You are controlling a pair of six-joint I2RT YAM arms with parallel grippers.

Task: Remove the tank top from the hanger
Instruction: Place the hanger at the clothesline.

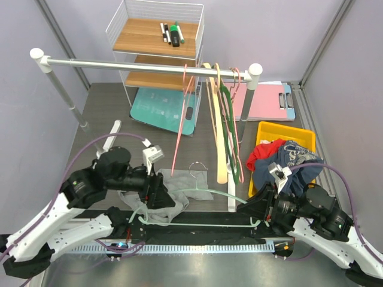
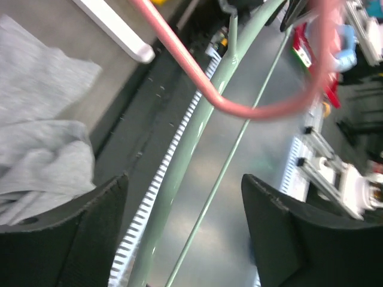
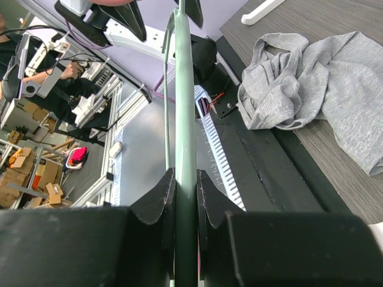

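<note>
The right hand [image 3: 186, 182] is clamped shut on one end of the pale green hanger [image 3: 183, 107]. The left hand [image 2: 184, 206] stands open, jaws either side of that hanger without touching it. The grey tank top [image 1: 182, 184] lies crumpled on the counter [image 1: 108, 104], off the hanger, beside the left hand.

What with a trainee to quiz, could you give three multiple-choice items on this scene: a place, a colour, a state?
1. Where does the grey tank top lie? A on the table; B in a bin; C on the rail.
2. What colour is the hanger in the right pincer? A pink; B pale green; C black.
3. The left pincer is: A shut on cloth; B open; C out of view.
Key: A, it sprawls on the tabletop; B, the clamped bar is pale green; B, its jaws stand wide apart.
</note>
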